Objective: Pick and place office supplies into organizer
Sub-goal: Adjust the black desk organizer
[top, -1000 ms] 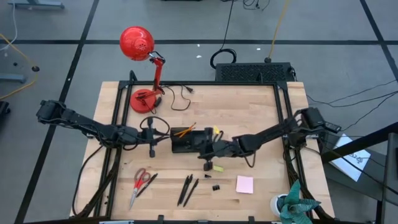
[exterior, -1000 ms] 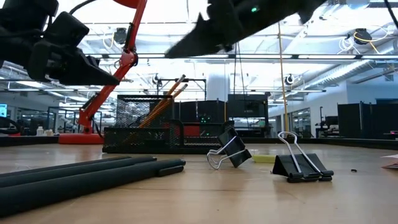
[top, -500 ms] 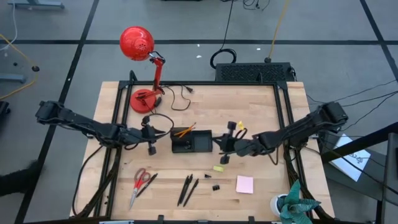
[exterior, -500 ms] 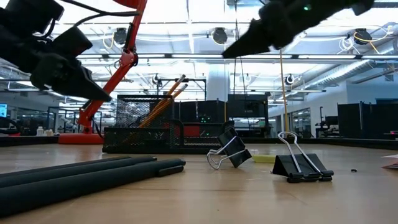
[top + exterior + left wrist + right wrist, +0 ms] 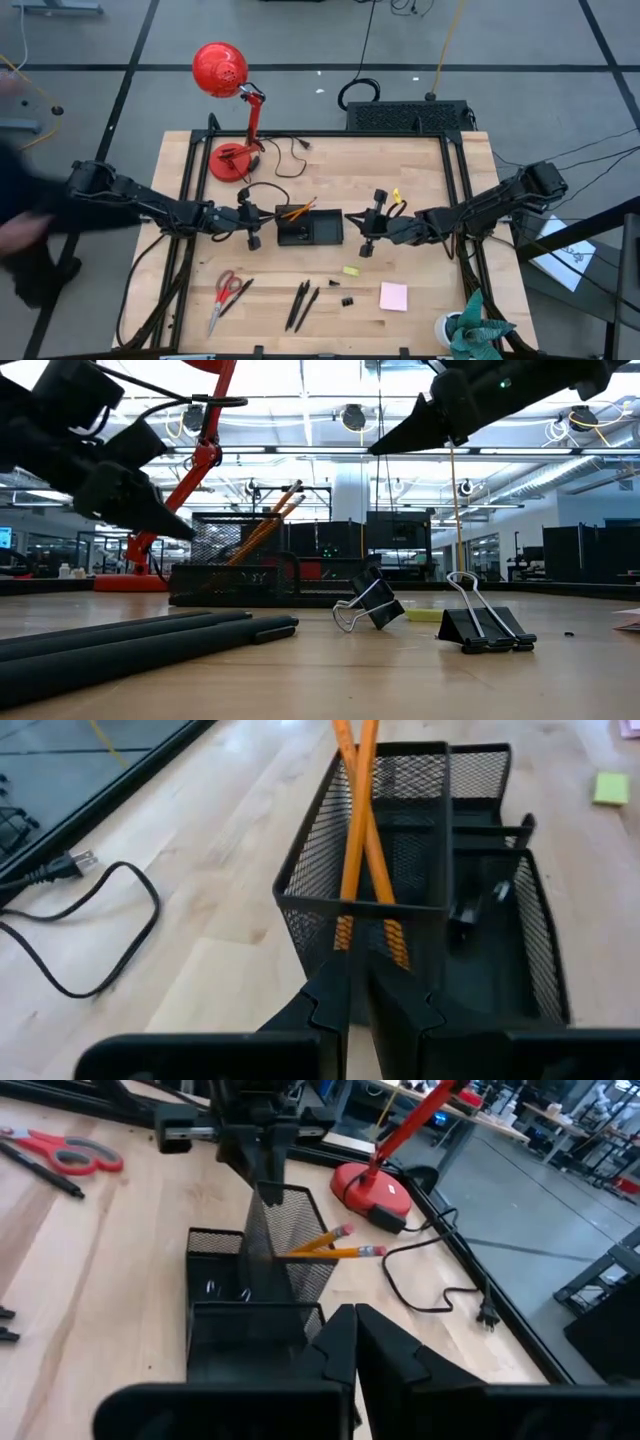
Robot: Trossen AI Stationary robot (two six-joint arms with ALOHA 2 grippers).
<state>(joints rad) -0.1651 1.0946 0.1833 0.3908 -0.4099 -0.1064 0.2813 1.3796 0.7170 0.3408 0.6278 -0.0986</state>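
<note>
Organizer (image 5: 309, 227) sits mid-table (image 5: 330, 160); two orange pencils (image 5: 296, 211) stand tilted in its tall mesh cup. Left gripper (image 5: 253, 240) hangs just beside the organizer's lamp-side end, raised off the table, fingers nearly together, holding nothing. Right gripper (image 5: 366, 247) hangs just off the opposite end, fingers pressed together, empty. Scissors (image 5: 225, 295), black pens (image 5: 303, 303), clips (image 5: 420, 615), yellow piece (image 5: 351, 270) and pink pad (image 5: 393, 296) lie on the table nearer the front edge than the organizer.

pens (image 5: 130, 640), clips (image 5: 485, 625), perhaps pencils (image 5: 262, 525) upright
</note>
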